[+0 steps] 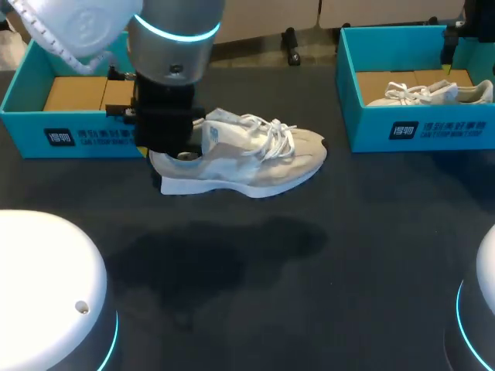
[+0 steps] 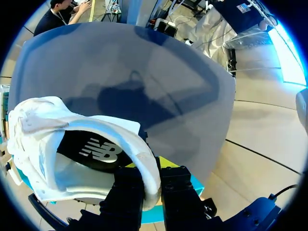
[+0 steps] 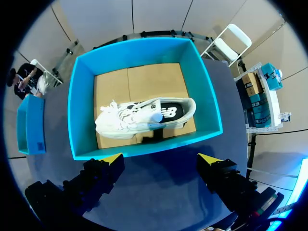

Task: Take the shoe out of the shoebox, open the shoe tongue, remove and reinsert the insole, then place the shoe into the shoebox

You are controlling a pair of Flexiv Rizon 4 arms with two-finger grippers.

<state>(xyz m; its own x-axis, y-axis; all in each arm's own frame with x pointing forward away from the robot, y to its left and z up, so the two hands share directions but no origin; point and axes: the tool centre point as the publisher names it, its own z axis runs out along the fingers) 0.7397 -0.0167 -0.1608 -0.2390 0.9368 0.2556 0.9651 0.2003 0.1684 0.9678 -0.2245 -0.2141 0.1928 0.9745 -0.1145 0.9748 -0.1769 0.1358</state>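
Left gripper (image 1: 175,154) clamped on shoe (image 1: 255,158) heel; shoe hangs over mid table, just right of left box (image 1: 23,131). Keep it level, lower sole-flat. Right gripper (image 3: 160,160) spread wide above right box (image 3: 144,50).

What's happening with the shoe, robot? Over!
Left gripper shut on heel of white-and-beige lace-up sneaker, beside empty teal cardboard shoebox. Right gripper open over other teal shoebox holding second white sneaker. Nothing blocking.
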